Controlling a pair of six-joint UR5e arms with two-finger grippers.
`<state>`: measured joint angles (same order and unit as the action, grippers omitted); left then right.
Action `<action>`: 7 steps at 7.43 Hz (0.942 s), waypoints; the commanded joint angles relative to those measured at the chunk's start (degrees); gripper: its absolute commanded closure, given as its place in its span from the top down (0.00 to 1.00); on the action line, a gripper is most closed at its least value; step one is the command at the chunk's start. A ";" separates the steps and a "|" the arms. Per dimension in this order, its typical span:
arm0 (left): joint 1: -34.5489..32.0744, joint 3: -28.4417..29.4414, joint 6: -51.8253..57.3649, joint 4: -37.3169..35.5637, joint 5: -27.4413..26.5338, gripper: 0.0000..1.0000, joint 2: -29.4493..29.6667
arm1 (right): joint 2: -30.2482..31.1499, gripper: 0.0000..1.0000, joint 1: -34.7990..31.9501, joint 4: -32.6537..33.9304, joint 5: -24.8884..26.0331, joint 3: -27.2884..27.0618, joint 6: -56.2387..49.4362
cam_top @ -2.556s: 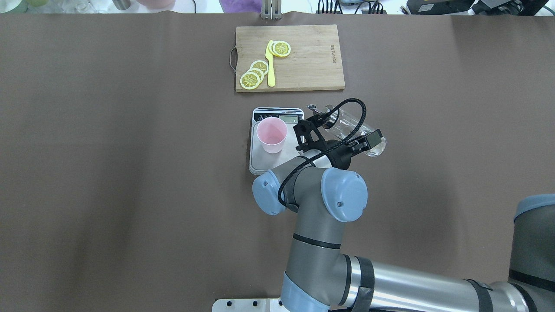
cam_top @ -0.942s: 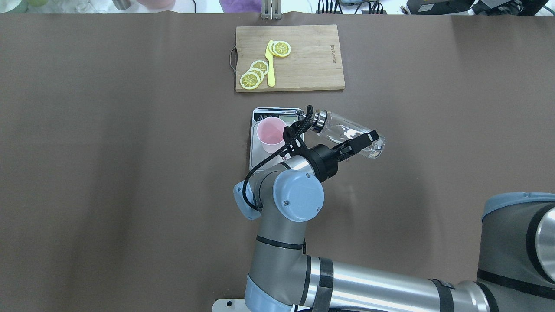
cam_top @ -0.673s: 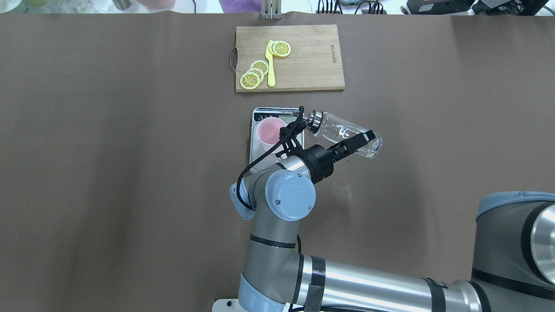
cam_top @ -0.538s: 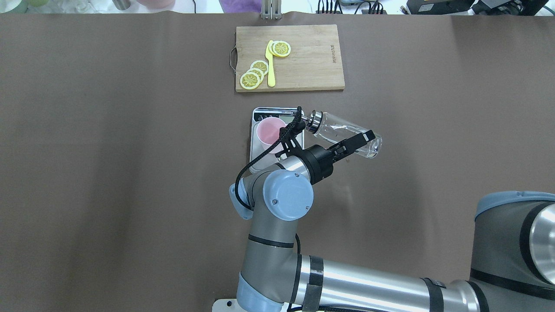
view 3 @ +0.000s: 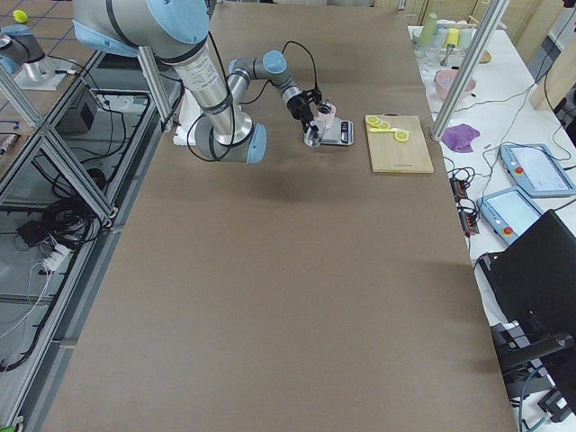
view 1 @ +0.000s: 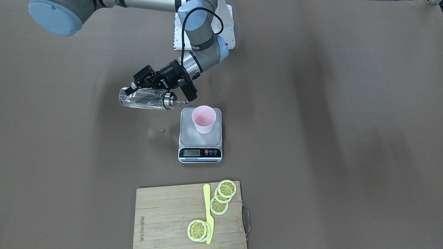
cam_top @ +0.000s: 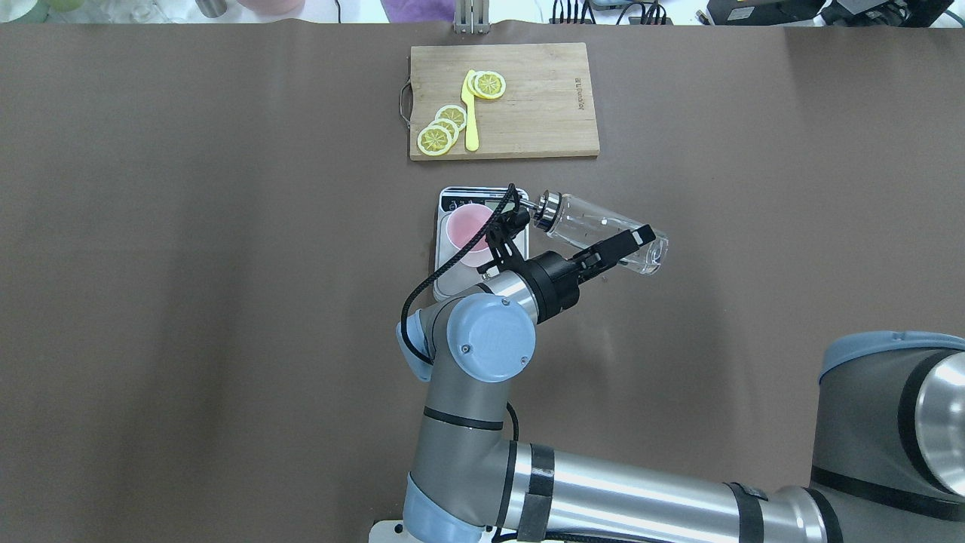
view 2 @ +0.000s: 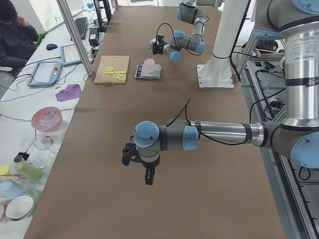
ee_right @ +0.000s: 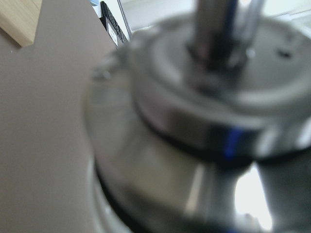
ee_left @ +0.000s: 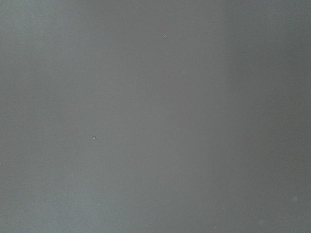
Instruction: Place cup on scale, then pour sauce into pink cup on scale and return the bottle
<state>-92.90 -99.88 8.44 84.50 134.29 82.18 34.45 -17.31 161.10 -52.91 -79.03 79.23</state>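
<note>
Shifted since the earliest overhead frame: right arm elbow moved toward the view's left, and the bottle (cam_top: 595, 230) brought nearer level, its capped end closer to the scale (view 1: 188, 135).

- Right gripper (cam_top: 618, 245): clamped across the bottle's lower body. One black finger is seen on top. The other is hidden under the glass.
- Bottle: held off the table (view 1: 346, 138), lying almost horizontal, base pointing away from the scale.
- Silver pourer cap (view 1: 168, 100): turned toward the cup (view 1: 204, 119).
- Spout (view 1: 181, 101): from the front-facing view the tip is placed just beside the scale's rear corner, short of the cup's rim. In the overhead view it is largely covered by the wrist bracket.
- Sauce: cannot be made out through the glass; only glints are seen. Whether any is leaving the spout cannot be told.
- Cup: upright on the steel platform, toward the robot's side. In the overhead view it is partly crossed by the black cable (cam_top: 460, 256).
- Scale display: lit, but the digits are too small to read.
- Right wrist view: filled by a blurred close-up of the cap, with a board corner at upper left.
- Left gripper (view 2: 148, 180): seen only in the left side view, pointed down above bare table, well apart from the scale. Whether its fingers are apart or together cannot be told. Its wrist view shows only plain surface.
- Wooden cutting board (view 1: 166, 214): beyond the scale, bearing lemon slices (view 1: 226, 188) and a yellow knife (view 1: 207, 211); its near edge is cut off in the front-facing view.
</note>
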 commanded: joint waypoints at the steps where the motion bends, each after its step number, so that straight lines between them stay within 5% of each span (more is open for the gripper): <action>1: 0.00 0.03 0.00 -0.04 0.01 0.98 0.00 | -2.01 0.00 0.09 0.97 -0.09 4.39 2.06; 7: 0.00 0.03 -0.09 -0.13 0.01 0.98 0.00 | -4.12 0.00 0.35 5.97 -0.79 6.52 2.24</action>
<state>-92.90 -99.86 8.36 84.44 134.30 82.18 30.43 -16.97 165.79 -53.60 -72.66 81.46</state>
